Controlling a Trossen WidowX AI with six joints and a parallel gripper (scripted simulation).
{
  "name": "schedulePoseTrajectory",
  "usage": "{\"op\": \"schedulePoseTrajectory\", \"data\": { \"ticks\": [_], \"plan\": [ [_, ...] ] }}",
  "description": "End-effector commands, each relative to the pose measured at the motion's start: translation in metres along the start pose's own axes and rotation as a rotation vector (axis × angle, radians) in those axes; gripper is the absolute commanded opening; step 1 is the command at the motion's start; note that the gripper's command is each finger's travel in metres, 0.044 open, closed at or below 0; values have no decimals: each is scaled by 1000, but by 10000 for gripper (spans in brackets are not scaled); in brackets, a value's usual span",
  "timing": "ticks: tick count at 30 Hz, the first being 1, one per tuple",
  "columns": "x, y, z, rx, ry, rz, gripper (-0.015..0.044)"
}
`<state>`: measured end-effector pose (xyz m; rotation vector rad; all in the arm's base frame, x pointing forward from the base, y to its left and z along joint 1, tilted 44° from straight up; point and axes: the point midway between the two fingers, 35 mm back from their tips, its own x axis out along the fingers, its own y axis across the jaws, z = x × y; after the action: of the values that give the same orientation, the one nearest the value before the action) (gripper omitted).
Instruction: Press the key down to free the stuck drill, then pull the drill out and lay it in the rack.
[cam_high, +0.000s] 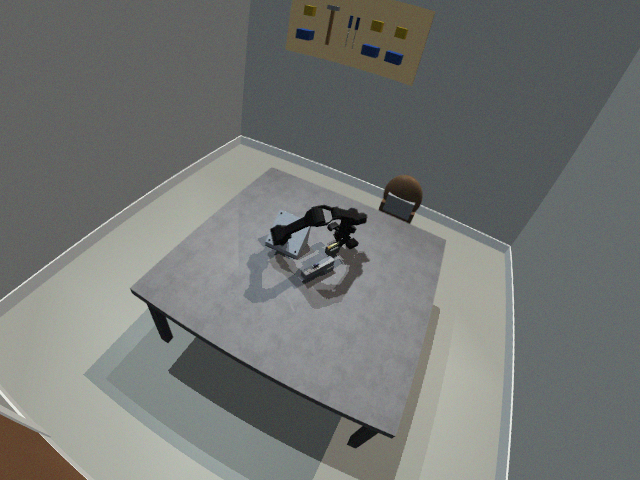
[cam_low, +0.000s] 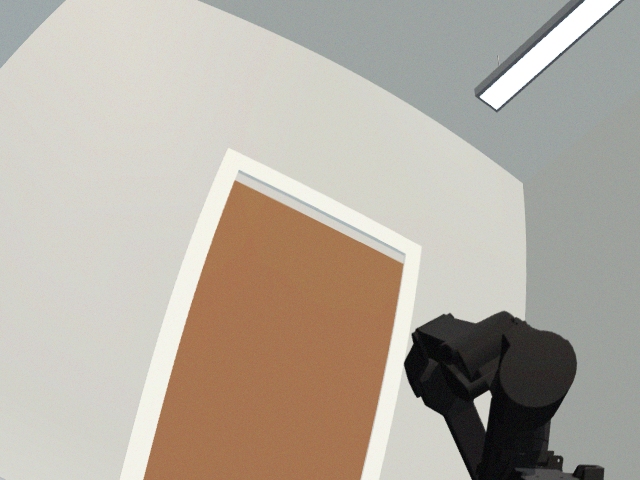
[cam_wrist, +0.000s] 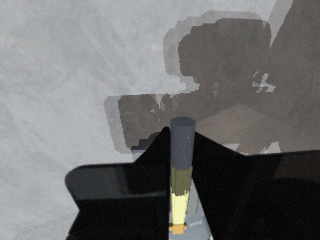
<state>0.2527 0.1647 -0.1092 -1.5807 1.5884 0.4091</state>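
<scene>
The drill (cam_wrist: 183, 144), a grey cylinder with a yellow length and an orange part behind it, lies between the black fingers in the wrist view. My gripper (cam_wrist: 174, 130) is shut on it. A pale grey block (cam_high: 317, 269) with a small dark part on top sits on the table, in front of the gripper in the top view. A small yellow-and-dark shape (cam_high: 332, 248) shows just below the gripper there. Which of these is the key or the rack is too small to tell. The fingers hide much of what lies beneath the drill.
The arm's pale base plate (cam_high: 283, 217) is on the table (cam_high: 248, 320), left of the pale block. A dark block edge (cam_wrist: 144, 145) shows beside the left finger. Arm shadows cover the table there. A chair (cam_high: 403, 188) stands behind the table. The exterior view shows the arm, a brown door, walls and a ceiling light.
</scene>
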Motion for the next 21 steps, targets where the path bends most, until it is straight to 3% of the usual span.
{"op": "schedulePoseTrajectory", "data": {
  "ticks": [1,12,21],
  "plan": [
    [6,0,-1,-5,4,-3,0],
    [15,0,-1,-4,4,-3,0],
    [8,0,2,-5,-7,-5,236]
  ]
}}
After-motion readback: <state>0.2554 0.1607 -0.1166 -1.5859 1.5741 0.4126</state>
